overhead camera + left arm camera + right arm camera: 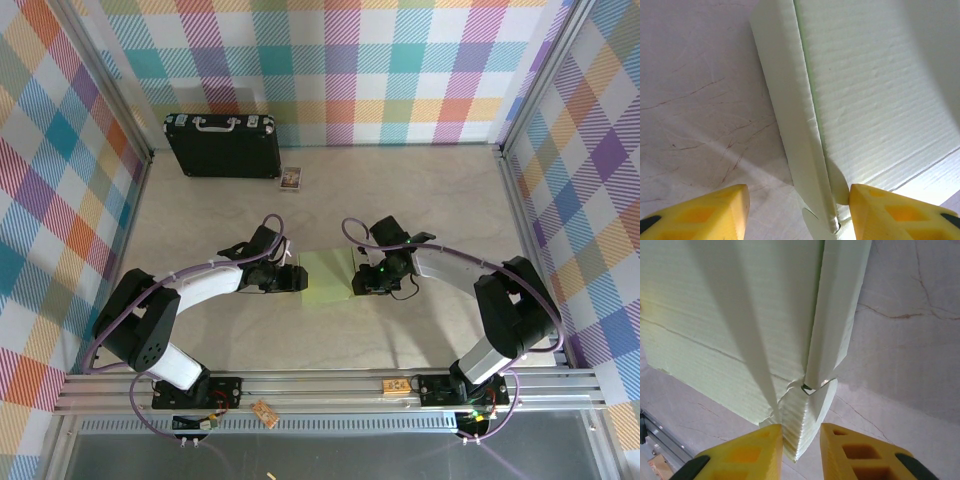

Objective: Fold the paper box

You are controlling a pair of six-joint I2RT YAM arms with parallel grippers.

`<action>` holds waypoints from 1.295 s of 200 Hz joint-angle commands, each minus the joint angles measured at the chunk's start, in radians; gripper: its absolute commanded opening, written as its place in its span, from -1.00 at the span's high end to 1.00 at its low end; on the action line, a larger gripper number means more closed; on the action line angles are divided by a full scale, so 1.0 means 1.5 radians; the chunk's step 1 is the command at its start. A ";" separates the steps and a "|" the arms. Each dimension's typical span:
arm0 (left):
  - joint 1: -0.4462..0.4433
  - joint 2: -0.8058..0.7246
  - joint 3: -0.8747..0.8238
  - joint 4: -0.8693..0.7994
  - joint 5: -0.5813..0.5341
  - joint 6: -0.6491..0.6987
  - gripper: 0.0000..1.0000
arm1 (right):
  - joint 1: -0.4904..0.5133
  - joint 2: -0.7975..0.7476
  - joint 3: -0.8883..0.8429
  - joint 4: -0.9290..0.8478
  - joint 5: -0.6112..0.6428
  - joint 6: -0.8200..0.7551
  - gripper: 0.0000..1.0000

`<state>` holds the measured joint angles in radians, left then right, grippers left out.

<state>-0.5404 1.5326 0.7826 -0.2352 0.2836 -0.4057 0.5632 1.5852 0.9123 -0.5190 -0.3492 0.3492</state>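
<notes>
My left gripper (797, 202) stands open at the left edge of the paper box (325, 276). The box lies in the middle of the table (430, 190) between my 2 arms, its wide panel flat and its 2 side edges running away from my bases. So the box lies to the right of that gripper and to the left of the other one, and both are about equally near it. My left wrist camera shows the left flap raised on edge between my fingers, much nearer the right one, which seems to touch a rounded tab; nothing is squeezed there. The view from above shows none of this, just a pale green sheet flanked by 2 black wrists, but it alone tells me how squarely the box sits between them. My right gripper (801, 432) is nearly closed on the folded corner of the right flap; the card fills the narrow gap, so I judge it pinched. My right wrist camera also shows that flap standing upright, with a small tear-like notch at the crease.
</notes>
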 commanded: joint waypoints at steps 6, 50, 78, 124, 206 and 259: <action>0.009 0.023 -0.011 -0.034 -0.008 0.009 -0.10 | 0.002 0.013 0.002 0.005 -0.015 -0.015 0.47; 0.008 0.027 -0.009 -0.034 -0.005 0.010 -0.07 | 0.002 0.022 0.000 0.016 -0.018 -0.017 0.52; 0.009 0.027 -0.008 -0.034 -0.004 0.012 -0.05 | 0.002 0.018 -0.005 0.020 -0.009 -0.022 0.57; 0.011 0.028 -0.007 -0.034 -0.002 0.012 -0.04 | 0.002 0.011 -0.020 0.047 -0.015 -0.035 0.60; 0.013 0.035 -0.007 -0.034 0.004 0.013 -0.03 | 0.002 -0.041 -0.019 0.024 0.017 -0.051 0.37; 0.014 0.032 -0.005 -0.035 0.004 0.013 -0.02 | 0.002 -0.013 -0.029 0.048 0.009 -0.055 0.40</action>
<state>-0.5274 1.5436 0.7826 -0.2295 0.3244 -0.4019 0.5632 1.5417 0.8898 -0.4652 -0.3290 0.2871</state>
